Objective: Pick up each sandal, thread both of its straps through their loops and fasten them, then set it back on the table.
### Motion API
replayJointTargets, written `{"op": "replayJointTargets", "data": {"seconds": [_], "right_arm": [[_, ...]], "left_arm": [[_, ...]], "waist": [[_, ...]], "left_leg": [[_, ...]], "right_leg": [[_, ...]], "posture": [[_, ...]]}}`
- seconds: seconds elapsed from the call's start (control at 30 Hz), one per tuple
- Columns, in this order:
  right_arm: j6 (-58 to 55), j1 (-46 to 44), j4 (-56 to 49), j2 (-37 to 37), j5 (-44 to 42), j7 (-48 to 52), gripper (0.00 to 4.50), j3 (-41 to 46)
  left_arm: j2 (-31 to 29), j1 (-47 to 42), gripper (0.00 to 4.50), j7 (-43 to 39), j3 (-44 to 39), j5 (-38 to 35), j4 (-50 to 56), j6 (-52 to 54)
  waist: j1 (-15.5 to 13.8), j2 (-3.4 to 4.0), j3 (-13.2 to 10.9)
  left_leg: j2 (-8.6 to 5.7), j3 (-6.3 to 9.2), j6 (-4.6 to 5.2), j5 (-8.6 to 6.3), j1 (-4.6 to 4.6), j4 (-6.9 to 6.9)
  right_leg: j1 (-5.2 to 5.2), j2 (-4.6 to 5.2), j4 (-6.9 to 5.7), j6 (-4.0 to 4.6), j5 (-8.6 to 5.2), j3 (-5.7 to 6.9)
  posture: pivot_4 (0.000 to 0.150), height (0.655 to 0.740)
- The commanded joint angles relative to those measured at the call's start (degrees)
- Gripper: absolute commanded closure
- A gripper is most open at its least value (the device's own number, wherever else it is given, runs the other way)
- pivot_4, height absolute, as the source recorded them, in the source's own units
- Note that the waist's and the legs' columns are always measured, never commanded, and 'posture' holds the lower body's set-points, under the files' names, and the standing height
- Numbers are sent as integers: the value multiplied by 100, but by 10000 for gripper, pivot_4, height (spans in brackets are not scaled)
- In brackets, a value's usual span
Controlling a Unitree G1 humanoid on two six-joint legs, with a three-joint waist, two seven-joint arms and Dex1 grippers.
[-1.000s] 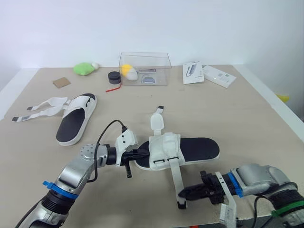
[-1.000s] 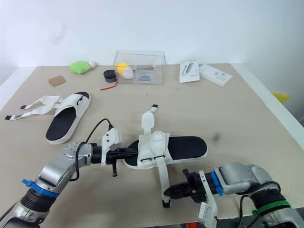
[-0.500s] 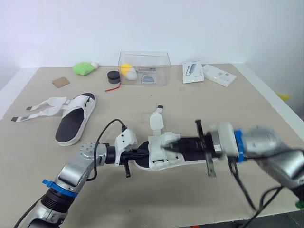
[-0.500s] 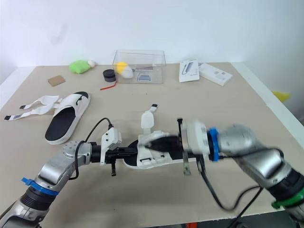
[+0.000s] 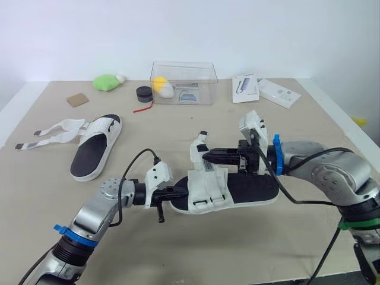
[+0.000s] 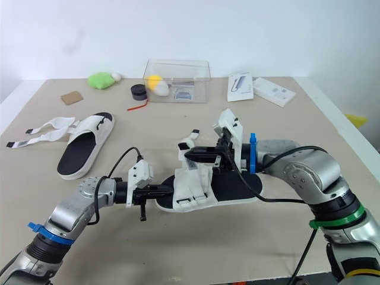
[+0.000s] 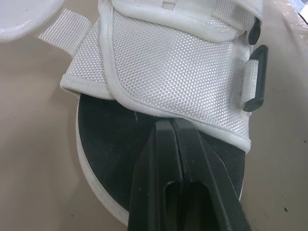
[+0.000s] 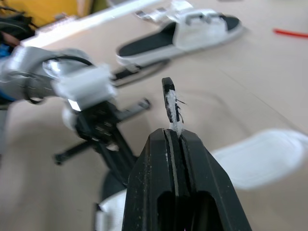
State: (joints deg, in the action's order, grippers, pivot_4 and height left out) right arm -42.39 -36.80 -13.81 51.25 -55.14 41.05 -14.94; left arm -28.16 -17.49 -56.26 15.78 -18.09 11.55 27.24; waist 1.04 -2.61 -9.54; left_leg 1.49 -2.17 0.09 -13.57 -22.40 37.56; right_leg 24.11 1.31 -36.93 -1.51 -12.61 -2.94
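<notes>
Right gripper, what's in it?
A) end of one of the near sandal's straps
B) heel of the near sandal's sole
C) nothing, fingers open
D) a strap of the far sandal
A: the right gripper is shut on the black-tipped end of a white strap, held up over the near sandal.

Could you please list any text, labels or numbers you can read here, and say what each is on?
No text is readable.
White leaflet: dark print, too small to read.
White box: markings too small to read.
Card in the clear container: print too small to read.
</notes>
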Motion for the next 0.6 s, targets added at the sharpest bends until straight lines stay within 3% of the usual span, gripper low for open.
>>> {"op": "replayJointTargets", "data": {"seconds": [0.03, 0.6], "right_arm": [[-72, -107, 131, -98, 430, 150, 44797, 333], [-437, -261, 656, -660, 1654, 581, 44797, 454]], "left_arm": [[-53, 99, 45000, 65, 124, 126, -87, 92], [-29, 130, 45000, 122, 142, 116, -44, 94]], "waist": [[1, 0, 0], [4, 0, 0]], "left_leg": [[0, 0, 0, 0, -2, 0], [-3, -1, 0, 0, -7, 0]], "right_leg": [[2, 0, 0, -14, 8, 0], [8, -2, 0, -19, 12, -1]], "posture": [[1500, 7400], [1500, 7400]]}}
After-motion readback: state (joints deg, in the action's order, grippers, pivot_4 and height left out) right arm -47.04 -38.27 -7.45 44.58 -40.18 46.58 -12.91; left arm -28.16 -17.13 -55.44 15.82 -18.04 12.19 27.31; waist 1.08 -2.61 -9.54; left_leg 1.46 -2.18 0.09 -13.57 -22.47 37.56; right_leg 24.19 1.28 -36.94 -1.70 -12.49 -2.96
